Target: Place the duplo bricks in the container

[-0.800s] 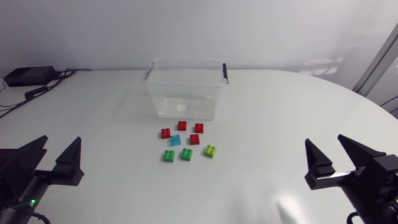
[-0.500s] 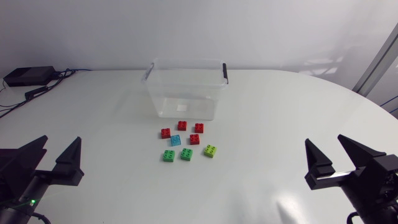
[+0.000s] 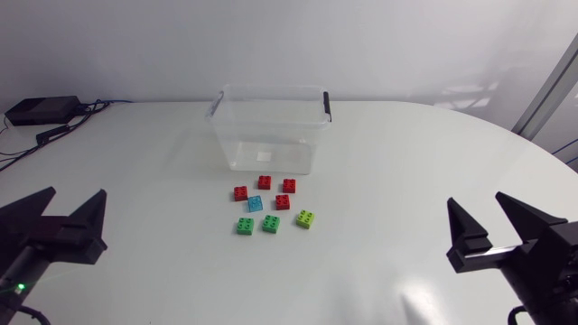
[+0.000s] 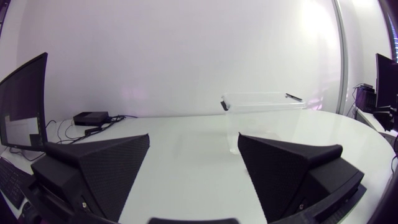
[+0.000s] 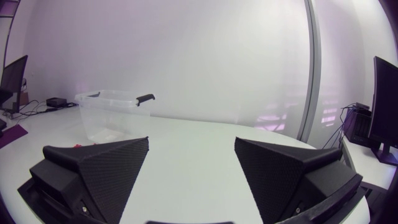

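White table, duplo bricks beside container

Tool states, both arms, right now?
Left tool: open, holding nothing.
Right tool: open, holding nothing.

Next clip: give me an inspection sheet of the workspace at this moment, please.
Surface: white table, no marks seen.
Job's things: clear container upright, no bricks inside; in front of it four red bricks, one blue brick, two green bricks, one lime brick.
Clutter: black box at the far left corner.
Grippers: left gripper and right gripper open, holding nothing.
Cables: cables beside the black box.
Surroundings: monitors and a keyboard, white wall behind.
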